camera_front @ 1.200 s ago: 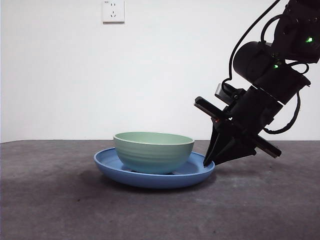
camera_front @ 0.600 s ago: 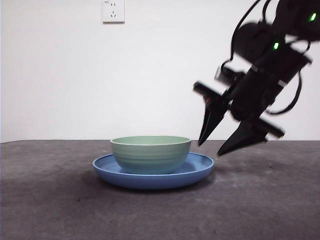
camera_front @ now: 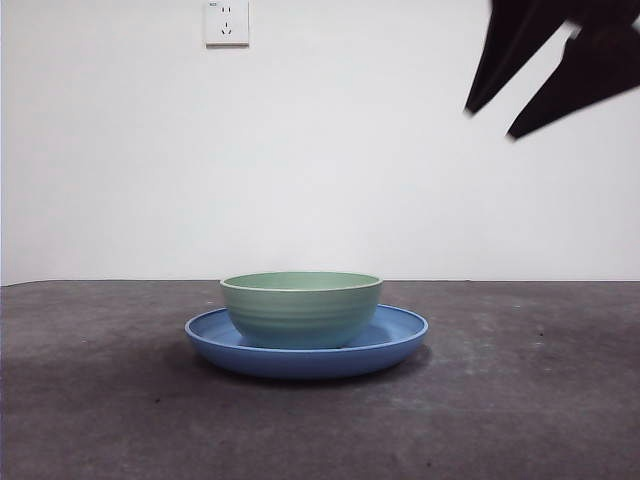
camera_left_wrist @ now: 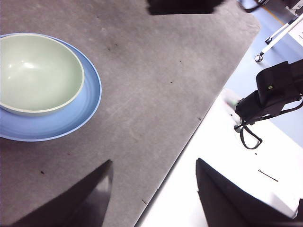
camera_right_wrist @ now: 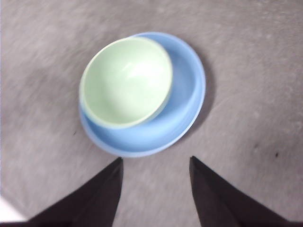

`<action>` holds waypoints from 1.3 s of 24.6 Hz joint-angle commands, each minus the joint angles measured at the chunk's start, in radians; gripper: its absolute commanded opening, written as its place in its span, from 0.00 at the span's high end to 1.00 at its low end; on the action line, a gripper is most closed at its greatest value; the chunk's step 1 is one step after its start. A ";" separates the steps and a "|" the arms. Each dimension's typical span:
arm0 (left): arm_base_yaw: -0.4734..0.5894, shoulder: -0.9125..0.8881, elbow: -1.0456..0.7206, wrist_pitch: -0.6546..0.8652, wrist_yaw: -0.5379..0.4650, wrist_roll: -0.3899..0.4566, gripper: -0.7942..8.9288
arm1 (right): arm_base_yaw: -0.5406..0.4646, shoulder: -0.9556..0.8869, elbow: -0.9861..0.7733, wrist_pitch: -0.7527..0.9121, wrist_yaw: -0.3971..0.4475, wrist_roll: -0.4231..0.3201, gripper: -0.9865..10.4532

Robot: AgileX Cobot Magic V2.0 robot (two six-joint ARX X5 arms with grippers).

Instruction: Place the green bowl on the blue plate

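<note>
We've got the green bowl [camera_front: 301, 308] sitting upright in the blue plate [camera_front: 400, 335] on the grey tabletop [camera_front: 520, 400], off-centre. Right gripper [camera_front: 490, 122] hangs high above, well apart, jaws spread and empty. Left gripper [camera_left_wrist: 154, 187] waits aside, jaws apart, holding nothing.

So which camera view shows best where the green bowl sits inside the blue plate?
The right wrist view: it looks down on the green bowl and shows it off-centre on the blue plate, with a wide bare crescent on one side. The left wrist view cuts off both at the picture's edge. The front view shows only their side profile.
</note>
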State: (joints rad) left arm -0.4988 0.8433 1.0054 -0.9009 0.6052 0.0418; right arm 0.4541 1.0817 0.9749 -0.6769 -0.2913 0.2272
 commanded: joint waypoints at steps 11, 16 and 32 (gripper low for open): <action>-0.005 0.006 0.008 0.005 0.005 0.018 0.63 | 0.145 -0.172 0.009 -0.237 -0.094 -0.045 0.72; -0.005 0.006 0.008 0.005 0.005 0.018 0.63 | 0.167 -0.174 0.009 -0.237 -0.093 -0.044 0.72; -0.005 0.006 0.008 0.002 0.005 0.018 0.83 | 0.167 -0.174 0.009 -0.245 -0.094 -0.045 0.88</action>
State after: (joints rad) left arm -0.4988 0.8433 1.0054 -0.9016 0.6052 0.0437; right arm 0.6144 0.9009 0.9749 -0.9264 -0.3828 0.1905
